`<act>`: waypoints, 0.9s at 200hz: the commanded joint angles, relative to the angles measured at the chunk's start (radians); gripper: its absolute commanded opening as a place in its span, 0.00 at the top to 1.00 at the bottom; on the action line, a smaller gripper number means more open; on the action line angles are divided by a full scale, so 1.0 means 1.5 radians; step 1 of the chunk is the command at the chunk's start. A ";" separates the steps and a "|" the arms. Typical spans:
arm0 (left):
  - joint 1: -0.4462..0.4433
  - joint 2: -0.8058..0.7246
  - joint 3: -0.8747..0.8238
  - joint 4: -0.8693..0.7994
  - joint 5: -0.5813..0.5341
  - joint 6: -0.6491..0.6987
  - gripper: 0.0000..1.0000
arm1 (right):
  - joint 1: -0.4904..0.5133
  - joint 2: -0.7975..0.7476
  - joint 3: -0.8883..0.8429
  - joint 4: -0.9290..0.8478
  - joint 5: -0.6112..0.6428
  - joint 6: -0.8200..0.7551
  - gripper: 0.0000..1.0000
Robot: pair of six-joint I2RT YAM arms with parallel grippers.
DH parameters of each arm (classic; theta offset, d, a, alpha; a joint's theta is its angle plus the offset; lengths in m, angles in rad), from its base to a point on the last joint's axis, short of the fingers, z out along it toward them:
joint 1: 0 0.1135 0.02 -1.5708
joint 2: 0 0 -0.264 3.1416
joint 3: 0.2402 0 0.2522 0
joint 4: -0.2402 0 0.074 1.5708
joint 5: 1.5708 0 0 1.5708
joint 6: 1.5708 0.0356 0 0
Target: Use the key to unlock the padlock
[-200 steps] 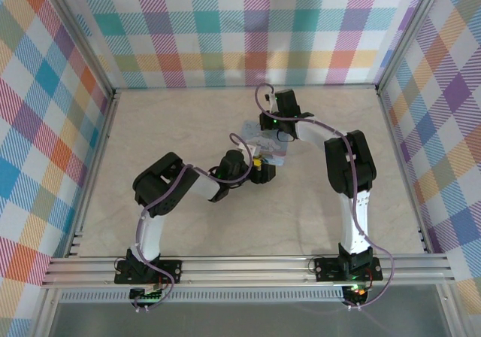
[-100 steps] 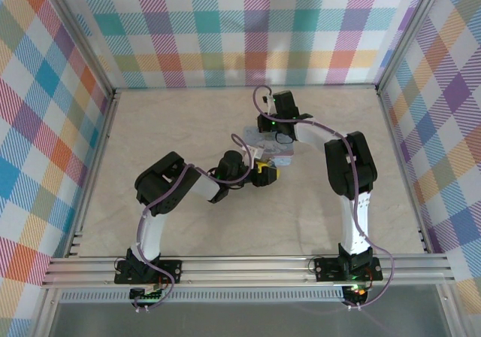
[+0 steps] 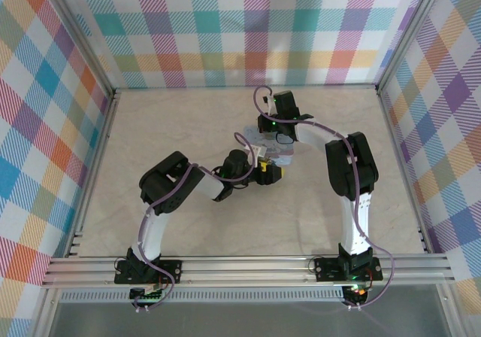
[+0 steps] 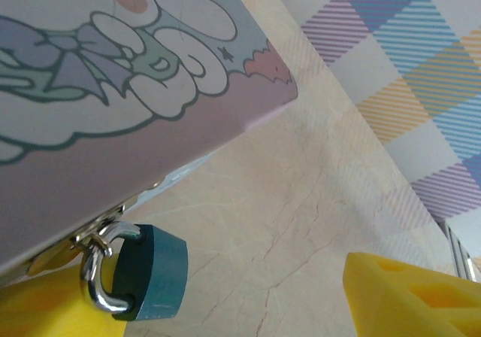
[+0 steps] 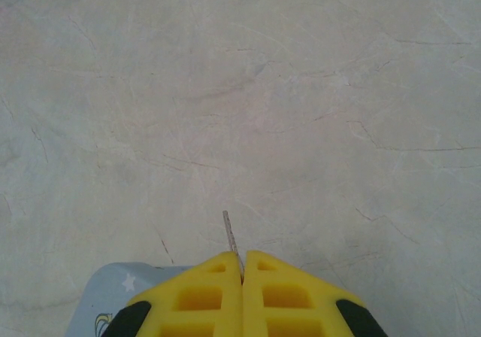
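In the left wrist view the dark teal padlock (image 4: 154,271) hangs by its silver shackle (image 4: 96,280) from the hasp of the pale cartoon-printed box (image 4: 113,89). My left gripper (image 4: 225,296) is open, its yellow fingers (image 4: 409,299) wide apart, and the padlock lies against the left one. The top view places this gripper (image 3: 268,173) at the box's near side. My right gripper (image 5: 242,259) is shut on the thin pale key (image 5: 231,234), whose blade sticks out from between the pads above bare table. Seen from above, this gripper (image 3: 279,137) hovers over the far side of the box (image 3: 276,155).
The tabletop (image 3: 188,126) is pale marble-patterned and walled by plaid panels (image 3: 248,28) on three sides. A corner of the box (image 5: 105,292) shows below the right fingers. The aluminium rail (image 3: 248,265) with the arm bases runs along the near edge.
The left arm has crept right and forward toward the box's near side. The right gripper has stayed in place, still holding the key.
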 commanded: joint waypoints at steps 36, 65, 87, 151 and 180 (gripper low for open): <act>0.003 0.045 -0.001 0.064 -0.019 -0.020 0.37 | 0.009 -0.031 -0.003 -0.072 -0.015 0.004 1.00; 0.003 0.039 -0.019 0.061 -0.045 -0.021 0.38 | 0.004 -0.066 -0.021 -0.064 -0.006 0.003 1.00; 0.007 0.035 -0.036 0.073 -0.056 -0.026 0.38 | -0.009 -0.105 -0.037 -0.060 0.008 0.011 1.00; 0.015 0.022 -0.043 0.066 -0.031 -0.024 0.39 | -0.071 -0.217 -0.121 -0.097 0.133 0.032 1.00; 0.017 0.021 -0.038 0.059 -0.025 -0.023 0.38 | -0.073 -0.238 -0.189 -0.100 0.144 0.046 1.00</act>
